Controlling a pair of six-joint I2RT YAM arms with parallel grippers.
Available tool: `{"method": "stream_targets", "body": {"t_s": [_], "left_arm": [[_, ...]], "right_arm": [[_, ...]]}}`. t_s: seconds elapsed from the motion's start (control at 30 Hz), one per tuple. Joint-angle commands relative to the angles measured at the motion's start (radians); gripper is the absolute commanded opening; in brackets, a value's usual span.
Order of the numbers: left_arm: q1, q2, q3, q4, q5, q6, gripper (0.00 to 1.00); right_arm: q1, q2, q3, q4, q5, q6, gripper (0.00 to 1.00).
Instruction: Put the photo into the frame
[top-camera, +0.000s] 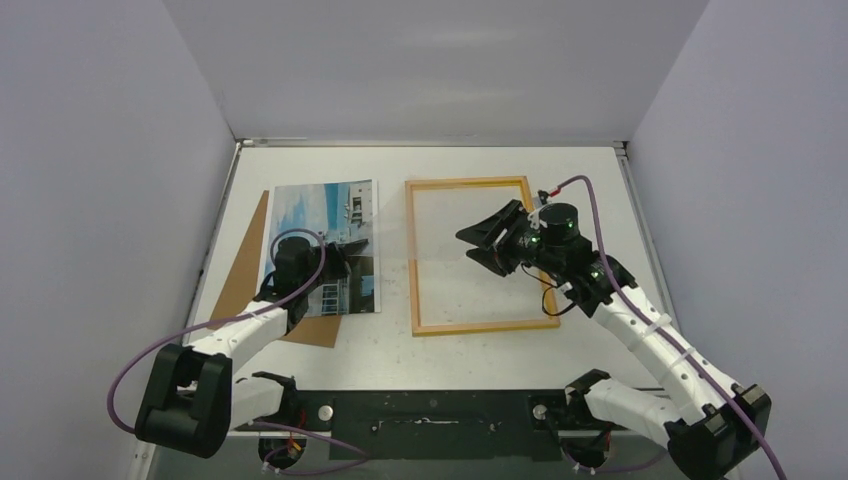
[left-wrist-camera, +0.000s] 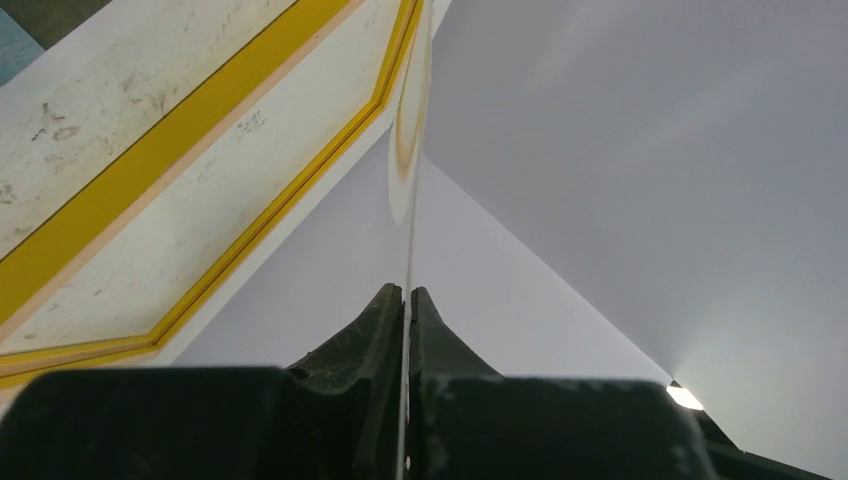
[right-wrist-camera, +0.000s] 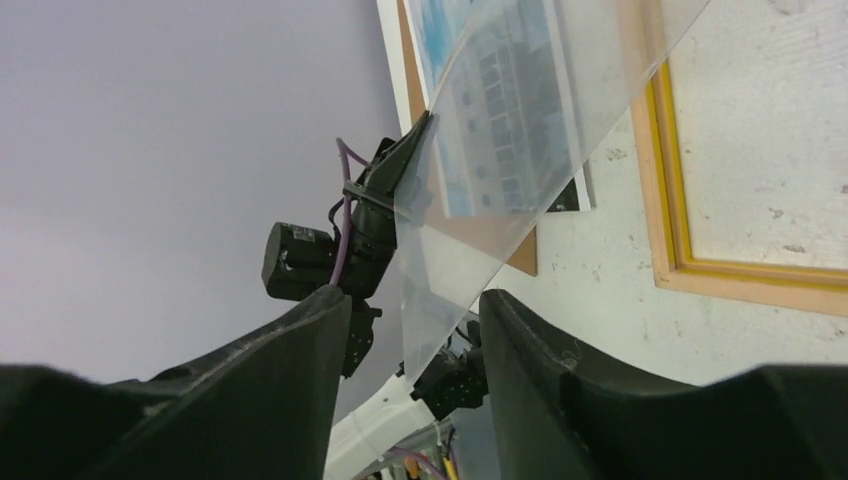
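Out over the middle of the table, the left gripper is clamped on the edge of a clear sheet, and it looks like a hand-over, the right gripper spread loose around it, while the photo lies face-up on the brown backing board, just beside the frame.

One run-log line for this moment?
left gripper: shut on clear sheet | right gripper: open, clear sheet between fingers | photo: on backing board | frame: flat, no photo inside
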Motion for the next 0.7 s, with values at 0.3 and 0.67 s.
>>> {"method": "stream_targets", "body": {"t_s": [0.3, 0.67], "left_arm": [[0.006, -0.045, 0.047, -0.029, 0.027, 0.118, 0.0], [0.007, -0.061, 0.047, -0.04, 0.058, 0.138, 0.0]], "right_arm": [[-0.042, -0.203, -0.198, -0.178, 0.276, 0.188, 0.7], [-0.069, -0.019, -0.205, 0.121, 0.244, 0.215, 0.78]]}}
